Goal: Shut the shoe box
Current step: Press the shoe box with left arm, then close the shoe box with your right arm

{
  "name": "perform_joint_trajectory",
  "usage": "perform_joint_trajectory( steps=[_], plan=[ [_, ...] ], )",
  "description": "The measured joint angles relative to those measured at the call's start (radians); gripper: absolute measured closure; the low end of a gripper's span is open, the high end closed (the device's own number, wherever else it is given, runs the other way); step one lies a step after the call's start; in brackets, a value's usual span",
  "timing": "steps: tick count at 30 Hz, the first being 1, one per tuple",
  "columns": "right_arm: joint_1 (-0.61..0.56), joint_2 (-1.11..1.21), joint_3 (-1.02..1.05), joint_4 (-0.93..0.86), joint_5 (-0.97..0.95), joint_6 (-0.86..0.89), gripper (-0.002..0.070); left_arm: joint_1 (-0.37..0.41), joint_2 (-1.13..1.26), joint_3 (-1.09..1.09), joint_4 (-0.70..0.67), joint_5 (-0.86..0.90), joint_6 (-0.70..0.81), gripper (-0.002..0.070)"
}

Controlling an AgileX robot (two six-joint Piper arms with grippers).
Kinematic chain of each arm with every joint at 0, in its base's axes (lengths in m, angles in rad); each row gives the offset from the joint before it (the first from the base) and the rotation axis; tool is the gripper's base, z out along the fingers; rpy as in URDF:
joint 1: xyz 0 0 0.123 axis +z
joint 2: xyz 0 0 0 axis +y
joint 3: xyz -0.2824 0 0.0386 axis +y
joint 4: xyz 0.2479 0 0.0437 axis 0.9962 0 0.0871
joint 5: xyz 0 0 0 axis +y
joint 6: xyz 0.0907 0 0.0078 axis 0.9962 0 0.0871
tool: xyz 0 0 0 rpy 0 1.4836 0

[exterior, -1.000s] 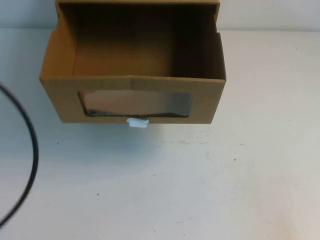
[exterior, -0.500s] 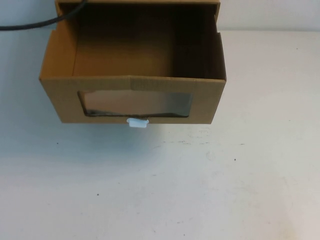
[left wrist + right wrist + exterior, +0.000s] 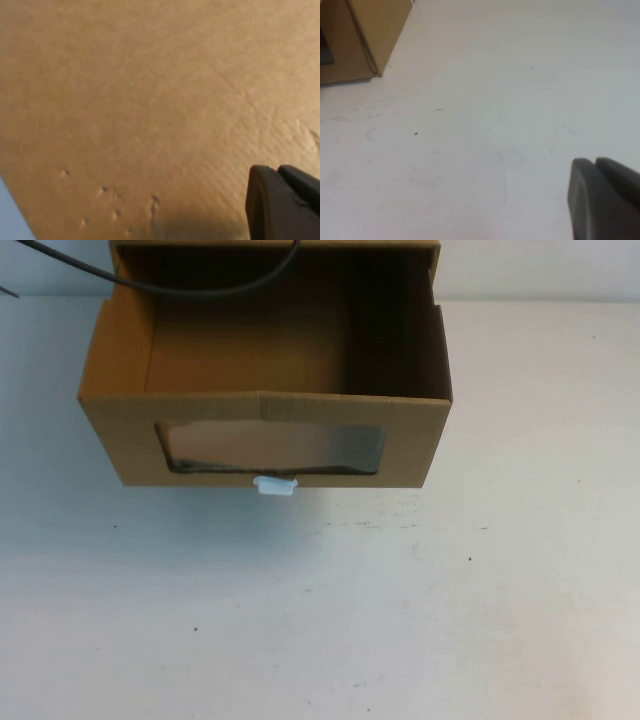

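One box (image 3: 265, 390) stands on the white worktop (image 3: 400, 610), its drawer pulled out toward the robot and open at the top; the inside shows only bare cardboard walls and floor, dark toward the back, with nothing in it that I can make out. The front carries one clear window (image 3: 270, 447) and one small white tab (image 3: 274, 485) just below it. One black cable (image 3: 200, 285) loops across the box's far left corner.

The left hand (image 3: 282, 202) shows only in its wrist view as a dark fingertip held close against a plain cardboard face of the box; whether it touches, and whether the fingers are apart or together, I cannot tell. The right hand (image 3: 605, 197) hangs over bare worktop, well apart from the box, whose corner (image 3: 365, 35) lies far off from it; its fingers likewise cannot be judged.
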Motion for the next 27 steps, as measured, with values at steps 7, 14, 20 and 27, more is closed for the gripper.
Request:
perform_joint_trajectory(
  steps=[7,14,20,27],
  plan=[
    [0.000,0.000,0.000,0.033,-0.022,0.000,0.0687,0.000,0.007,-0.002,0.035,0.019,-0.002,0.0680],
    [0.000,0.000,0.000,0.327,-0.186,0.000,0.0687,0.000,0.011,-0.002,0.035,0.021,-0.002,0.0680],
    [0.000,0.000,0.000,0.568,-0.313,0.000,0.0687,-0.002,0.011,-0.004,0.052,0.021,-0.002,0.0680],
    [0.000,0.076,-0.129,0.638,-0.005,0.004,0.0687,-0.002,0.011,-0.004,0.055,0.021,-0.002,0.0680]
  ],
)
